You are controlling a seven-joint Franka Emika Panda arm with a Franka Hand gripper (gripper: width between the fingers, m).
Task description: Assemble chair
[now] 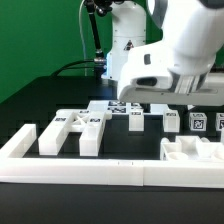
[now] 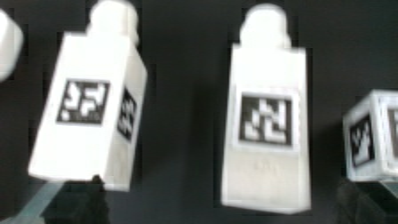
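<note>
1. Your gripper [image 1: 133, 101] hangs low over the back row of chair parts [image 1: 170, 121], with its jaws spread wide and nothing clamped between them
2. In the wrist view you can see one dark fingertip [image 2: 71, 200] close to the end of a tagged block [image 2: 98, 110]; you can make out the other fingertip in the dark corner
3. That tagged block lies flat on the black table [image 2: 187, 60], tag facing up, with a rounded peg at one end
4. A second tagged block [image 2: 267, 115] lies beside it, apart and roughly parallel, also tag up with a rounded peg at the same end
5. A third block [image 2: 370, 135] is cut off by the picture's edge; you see only part of its tag
6. In the exterior view the small tagged pieces sit in a row across the table towards the exterior view's right, spaced apart from one another
7. Larger white panels [image 1: 72, 130] lie towards the exterior view's left, nearer the camera than that row
8. Another blocky white part [image 1: 190, 150] sits at the exterior view's right, just behind the long white border rail [image 1: 100, 172] that runs along the front
</note>
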